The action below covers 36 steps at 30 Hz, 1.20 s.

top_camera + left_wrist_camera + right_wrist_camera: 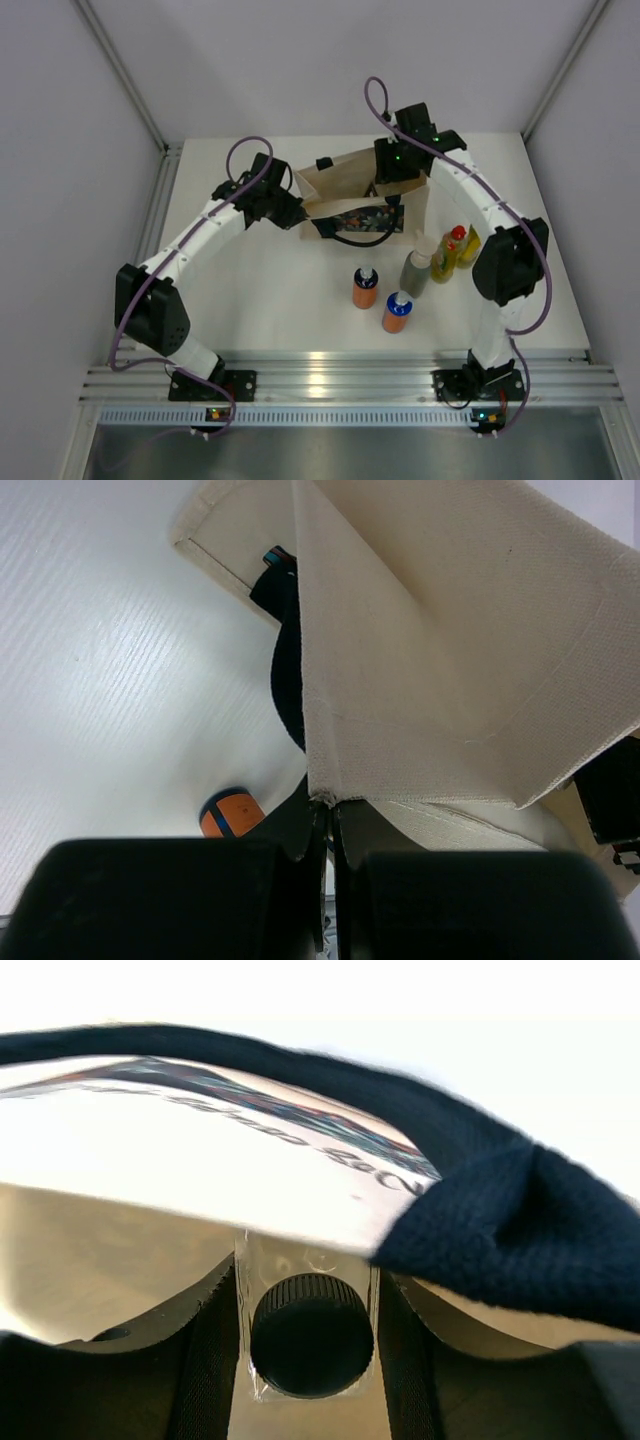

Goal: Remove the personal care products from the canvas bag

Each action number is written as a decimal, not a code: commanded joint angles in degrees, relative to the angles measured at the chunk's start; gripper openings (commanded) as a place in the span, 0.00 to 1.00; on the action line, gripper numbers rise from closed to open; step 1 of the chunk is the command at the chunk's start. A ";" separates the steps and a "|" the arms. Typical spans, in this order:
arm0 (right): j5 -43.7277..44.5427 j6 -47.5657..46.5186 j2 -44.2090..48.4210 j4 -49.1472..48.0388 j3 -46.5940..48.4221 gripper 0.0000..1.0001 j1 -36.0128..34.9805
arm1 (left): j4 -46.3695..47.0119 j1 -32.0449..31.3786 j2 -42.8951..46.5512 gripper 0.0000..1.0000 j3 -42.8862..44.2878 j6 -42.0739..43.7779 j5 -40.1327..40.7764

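r end effector [308,1305] in canvas bag [343,178], gripping dark-capped bottle [311,1335].

White table [270,300] w/ canvas bag [340,178], 2 orange bottles [365,289], grey-green bottle [415,271], 2 yellow bottles [447,256] upright.

Beige canvas bag [340,178], dark floral panel [360,217]; seemingly pale bottle [300,1260], black cap [311,1335].

The beige canvas bag [345,182] is standing open, its dark floral panel [365,216] facing the near side. In front of it, somewhat to the right, five bottles are standing upright: two orange bottles [365,290] [396,315], one grey-green bottle [415,272] and two yellow bottles [446,258] [468,242]. One pale bottle [311,1335] with a dark cap is sitting inside the bag.
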<state>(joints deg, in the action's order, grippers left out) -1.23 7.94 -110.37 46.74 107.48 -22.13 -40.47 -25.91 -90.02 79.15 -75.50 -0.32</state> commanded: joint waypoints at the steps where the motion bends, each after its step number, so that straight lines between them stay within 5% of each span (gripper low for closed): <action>1: -7.37 -0.39 8.06 -4.99 7.21 0.00 -0.54 | -1.02 0.60 -0.07 0.00 2.14 0.01 2.16; 12: -13.97 -0.91 11.84 -3.50 13.54 0.00 -0.99 | -1.02 0.86 0.55 0.00 3.11 0.71 2.69; 29: -9.85 4.62 23.09 -1.30 18.90 0.00 -1.69 | -1.10 1.39 0.02 0.01 5.75 1.94 2.87; 36: -8.61 5.94 27.57 -0.95 18.20 0.00 1.56 | -1.02 1.39 0.10 0.50 9.43 4.40 1.72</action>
<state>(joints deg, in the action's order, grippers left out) -9.98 11.40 -87.61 52.38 121.97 -22.13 -41.69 -24.77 -90.28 84.88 -72.60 1.13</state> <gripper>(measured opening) 0.475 0.444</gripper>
